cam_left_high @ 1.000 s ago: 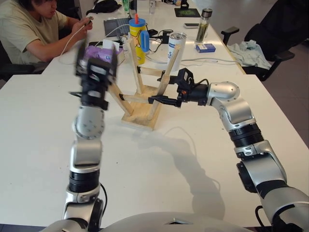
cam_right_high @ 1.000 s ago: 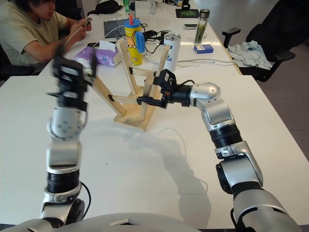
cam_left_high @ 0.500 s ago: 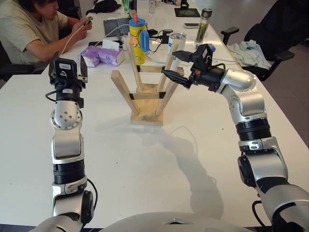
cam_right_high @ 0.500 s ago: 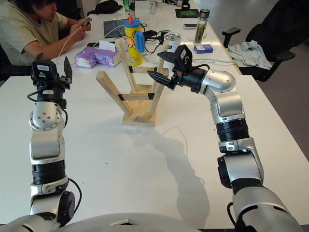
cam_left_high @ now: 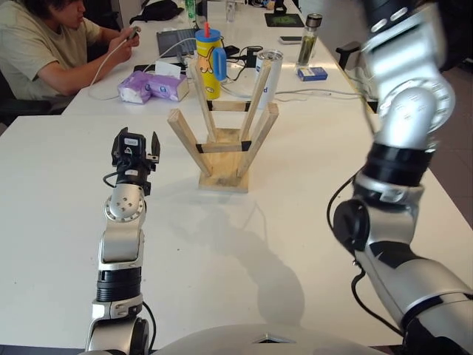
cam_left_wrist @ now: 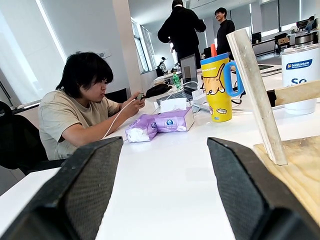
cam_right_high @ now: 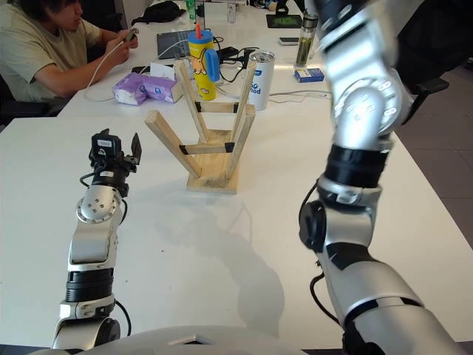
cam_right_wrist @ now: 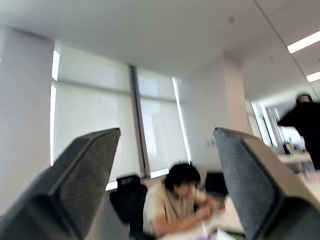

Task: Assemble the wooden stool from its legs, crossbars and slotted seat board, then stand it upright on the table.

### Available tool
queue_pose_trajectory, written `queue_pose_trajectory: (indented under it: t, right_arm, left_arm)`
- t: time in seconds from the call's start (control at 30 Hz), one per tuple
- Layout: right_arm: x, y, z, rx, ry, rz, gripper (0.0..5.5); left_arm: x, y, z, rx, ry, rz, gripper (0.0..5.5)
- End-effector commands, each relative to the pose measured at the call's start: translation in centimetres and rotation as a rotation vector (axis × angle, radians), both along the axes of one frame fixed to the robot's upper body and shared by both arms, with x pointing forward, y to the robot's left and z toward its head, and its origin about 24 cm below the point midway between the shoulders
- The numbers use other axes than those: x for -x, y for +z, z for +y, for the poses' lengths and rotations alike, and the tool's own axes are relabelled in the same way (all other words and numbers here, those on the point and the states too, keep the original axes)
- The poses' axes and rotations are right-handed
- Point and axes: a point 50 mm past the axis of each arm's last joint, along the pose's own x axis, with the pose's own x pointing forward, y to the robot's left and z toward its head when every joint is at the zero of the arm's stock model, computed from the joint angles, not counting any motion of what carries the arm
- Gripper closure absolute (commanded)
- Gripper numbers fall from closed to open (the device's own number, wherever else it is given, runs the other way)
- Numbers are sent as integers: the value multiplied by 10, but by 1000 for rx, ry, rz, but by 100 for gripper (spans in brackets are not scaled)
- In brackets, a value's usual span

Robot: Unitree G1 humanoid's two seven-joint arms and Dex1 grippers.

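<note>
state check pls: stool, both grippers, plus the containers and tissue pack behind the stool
stool: assembled, upside down on its seat board, legs pointing up; not yet stood upright.
left gripper: open, empty, beside the stool, not touching it.
right gripper: open, empty, arm raised.
yellow tumbler: upright, straw in.
white can: upright.
dark bottle: upright, capped.
tissue pack: lying flat.

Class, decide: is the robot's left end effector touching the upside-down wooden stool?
Apart. The left eye view shows a strip of bare table between the left end effector and the nearest leg of the wooden stool.
</note>
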Motion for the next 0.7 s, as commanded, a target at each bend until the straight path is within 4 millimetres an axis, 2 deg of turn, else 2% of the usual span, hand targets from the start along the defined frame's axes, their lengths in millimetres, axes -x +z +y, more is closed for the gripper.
queue_pose_trajectory:
  t: [0.03,0.07,0.1,0.17,0.23,0.27,0.37,0.43,0.53,0.6,0.63,0.67,0.7]
  right_arm:
    - [28,-214,3,497,-51,726,202]
    - [23,-206,1,498,-69,688,202]
    - [11,-183,0,476,-94,590,202]
    - [-11,-130,-4,405,-166,372,202]
    - [-21,-71,-9,293,-182,142,202]
    - [-20,-46,-11,232,-163,53,202]
    - [-9,11,-15,115,-114,-170,202]
    - [2,40,-17,57,-80,-279,202]
    - [16,65,-19,-8,-63,-381,202]
    - [24,69,-16,-66,-62,-399,202]
    - [24,59,-12,-81,-65,-365,202]
    - [18,38,-8,-64,-95,-259,202]
    - [7,-5,2,36,-126,-57,202]
  left_arm:
    - [0,-5,-3,17,-8,25,231]
    - [1,-5,-3,17,-7,28,231]
    - [2,-7,-4,18,-5,34,231]
    - [3,-11,-6,21,-13,51,231]
    - [2,-16,-9,26,-20,66,231]
    - [1,-17,-10,26,-24,70,231]
    - [1,-17,-11,25,-29,72,231]
    - [1,-17,-11,26,-30,75,231]
    - [1,-17,-12,28,-31,72,231]
    - [2,-17,-12,31,-28,71,231]
    - [2,-18,-12,32,-28,71,231]
    - [2,-18,-13,34,-29,72,231]
    - [2,-18,-13,35,-30,72,231]
